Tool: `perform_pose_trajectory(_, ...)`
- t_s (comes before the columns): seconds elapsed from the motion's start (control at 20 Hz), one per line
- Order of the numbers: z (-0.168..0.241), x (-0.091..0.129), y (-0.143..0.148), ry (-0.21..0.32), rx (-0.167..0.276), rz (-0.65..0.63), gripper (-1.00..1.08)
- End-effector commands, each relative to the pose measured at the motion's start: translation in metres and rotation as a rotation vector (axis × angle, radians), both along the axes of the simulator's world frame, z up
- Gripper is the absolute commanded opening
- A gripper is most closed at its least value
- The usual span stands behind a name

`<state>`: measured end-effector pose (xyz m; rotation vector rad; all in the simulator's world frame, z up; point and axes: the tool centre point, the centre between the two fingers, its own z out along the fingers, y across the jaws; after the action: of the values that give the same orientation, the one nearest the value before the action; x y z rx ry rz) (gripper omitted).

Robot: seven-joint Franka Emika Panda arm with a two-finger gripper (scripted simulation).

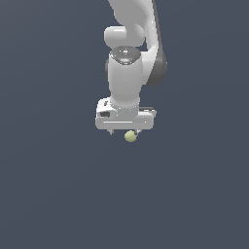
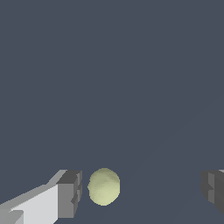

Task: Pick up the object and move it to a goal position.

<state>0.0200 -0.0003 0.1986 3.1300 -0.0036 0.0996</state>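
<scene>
The object, a tiny pale yellow-green ball [image 1: 130, 136], shows just under the white gripper [image 1: 125, 132] in the exterior view. In the wrist view the ball [image 2: 104, 187] lies between the two dark fingertips, close to one fingertip [image 2: 70, 192] and well apart from the other [image 2: 213, 188]. A wide gap separates the fingers, so the gripper [image 2: 141, 190] is open and nothing is held. Whether the near fingertip touches the ball I cannot tell.
A plain dark grey-blue surface [image 1: 53, 185] fills both views. The white arm [image 1: 127, 73] rises from the gripper to the top of the exterior view. Nothing else shows.
</scene>
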Motion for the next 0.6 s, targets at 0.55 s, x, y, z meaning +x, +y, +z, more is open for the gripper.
perform_pose_trajectory(0.55,-0.007,-0.005,-0.036,0.011,-0.006,-0.028,1.0)
